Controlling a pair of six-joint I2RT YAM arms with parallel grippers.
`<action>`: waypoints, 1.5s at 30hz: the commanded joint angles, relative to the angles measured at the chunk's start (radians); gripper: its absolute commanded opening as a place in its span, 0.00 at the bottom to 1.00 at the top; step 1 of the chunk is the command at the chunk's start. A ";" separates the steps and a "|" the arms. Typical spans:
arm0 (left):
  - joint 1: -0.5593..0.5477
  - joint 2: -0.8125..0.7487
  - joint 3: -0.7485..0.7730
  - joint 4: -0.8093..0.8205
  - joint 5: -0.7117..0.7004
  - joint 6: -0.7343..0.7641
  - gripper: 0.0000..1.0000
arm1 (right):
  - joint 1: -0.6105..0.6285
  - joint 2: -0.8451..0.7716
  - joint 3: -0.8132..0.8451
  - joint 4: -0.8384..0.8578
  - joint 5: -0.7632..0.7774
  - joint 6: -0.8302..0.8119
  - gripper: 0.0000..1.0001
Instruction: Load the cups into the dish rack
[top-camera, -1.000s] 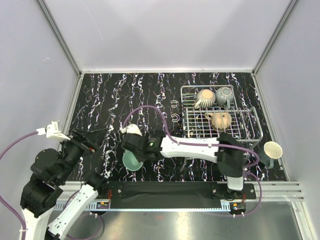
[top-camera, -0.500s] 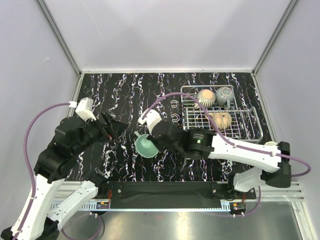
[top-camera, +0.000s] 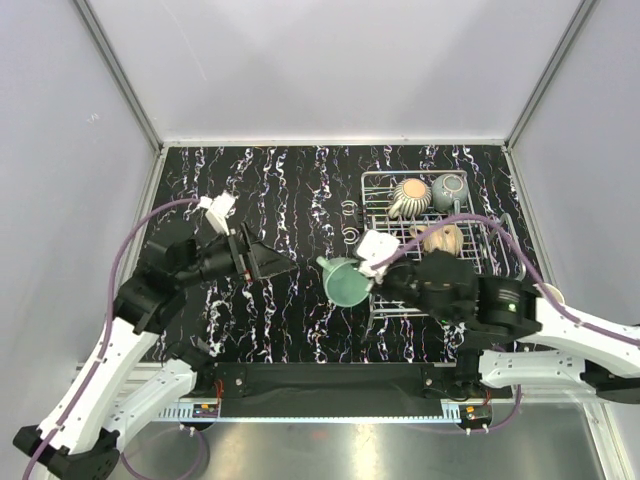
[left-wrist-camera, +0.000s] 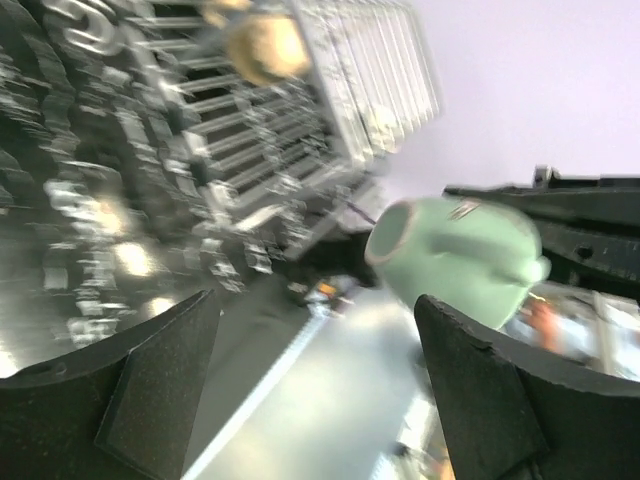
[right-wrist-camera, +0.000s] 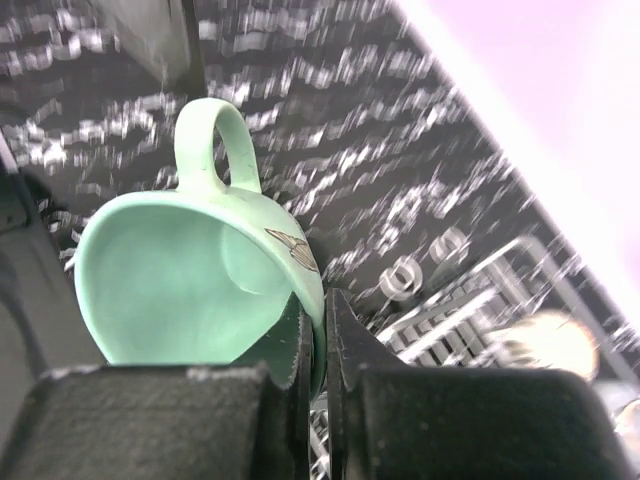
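The right gripper (right-wrist-camera: 312, 335) was clamped on the rim of the teal-green cup (right-wrist-camera: 170, 290), one finger inside the wall and one outside, the jaws nearly together. The cup hung tilted in that grip (handle toward the left arm, mouth showing in the overhead view). It was just off the left side of the dish rack (top-camera: 492, 243), over the dark marbled table (top-camera: 300, 180). The left gripper (left-wrist-camera: 310, 345) was spread wide and held nothing. Its fingers (left-wrist-camera: 160, 385) pointed at the cup from nearby without touching it. In the rack, the cream ribbed cup (top-camera: 408, 195) and the grey-green cup (top-camera: 449, 190) sat side by side at the far end, with the tan cup (top-camera: 440, 238) just nearer.
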 joint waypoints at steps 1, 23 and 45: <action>-0.006 -0.014 -0.034 0.309 0.227 -0.167 0.85 | -0.002 -0.066 0.011 0.152 -0.044 -0.146 0.00; -0.476 0.249 -0.159 0.974 0.112 -0.840 0.86 | 0.000 -0.361 -0.149 0.137 -0.120 -0.698 0.00; -0.611 0.394 -0.025 0.779 0.020 -0.934 0.66 | 0.000 -0.397 -0.126 -0.006 -0.239 -0.994 0.00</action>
